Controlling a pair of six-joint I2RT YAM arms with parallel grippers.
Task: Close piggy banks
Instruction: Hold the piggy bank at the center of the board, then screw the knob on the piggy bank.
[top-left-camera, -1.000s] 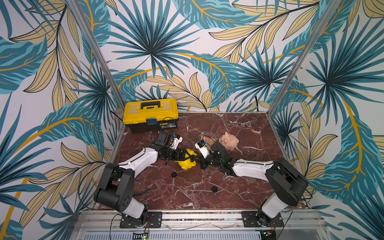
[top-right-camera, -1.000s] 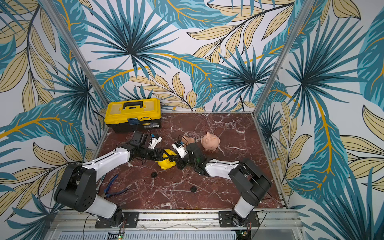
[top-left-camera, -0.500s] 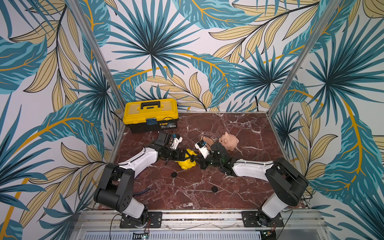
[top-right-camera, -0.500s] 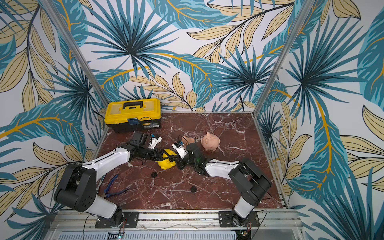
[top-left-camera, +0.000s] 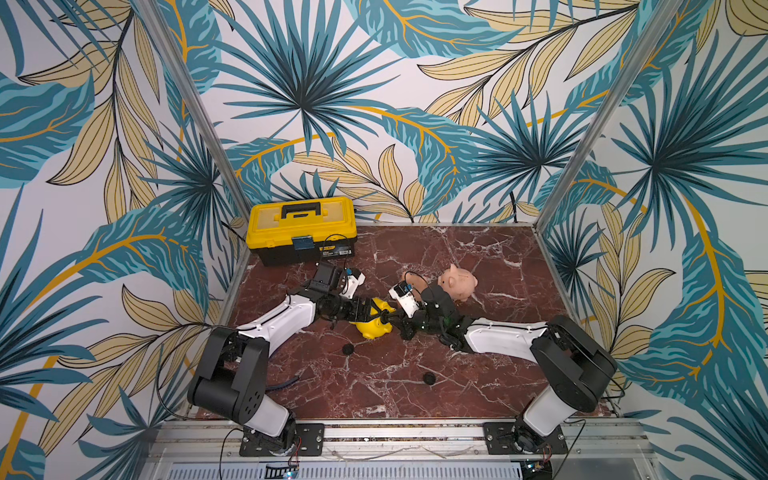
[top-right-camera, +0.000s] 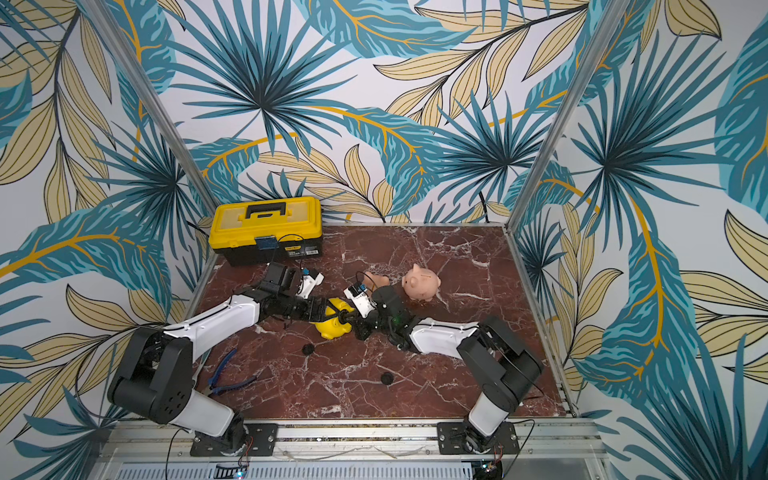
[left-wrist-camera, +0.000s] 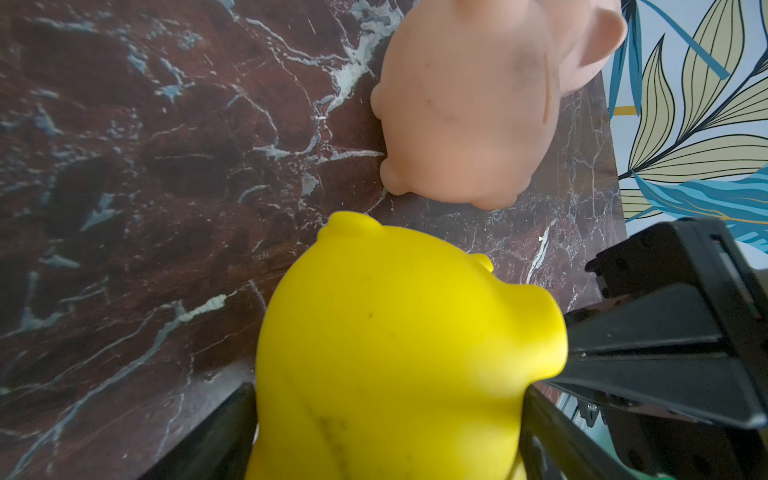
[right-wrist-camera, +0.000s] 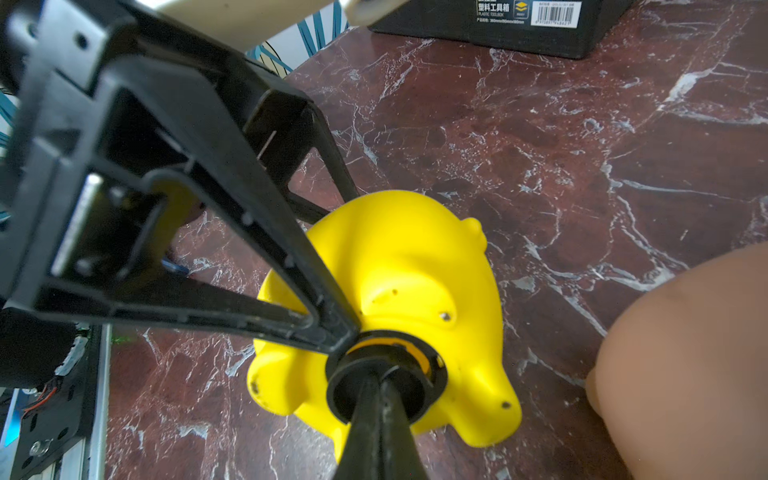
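Red marble counter (top-left-camera: 415, 374), leafy walls. Yellow piggy bank (top-left-camera: 376, 330) is held up off the counter, left end effector (top-left-camera: 362, 311) clamped round it. Right end effector (right-wrist-camera: 376, 374) fingers together, tips in black plug (right-wrist-camera: 424, 386) at belly hole. Likely step: seating plug. Next: straight press, left bracing.

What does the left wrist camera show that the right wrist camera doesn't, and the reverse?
Left wrist only: the yellow pig's back and a pale pig's coin slot. Right wrist only: the black plug at the yellow pig's belly hole, with the shut right gripper's tip in it, and the toolbox. Both: the yellow pig clamped by the left gripper, and the table.
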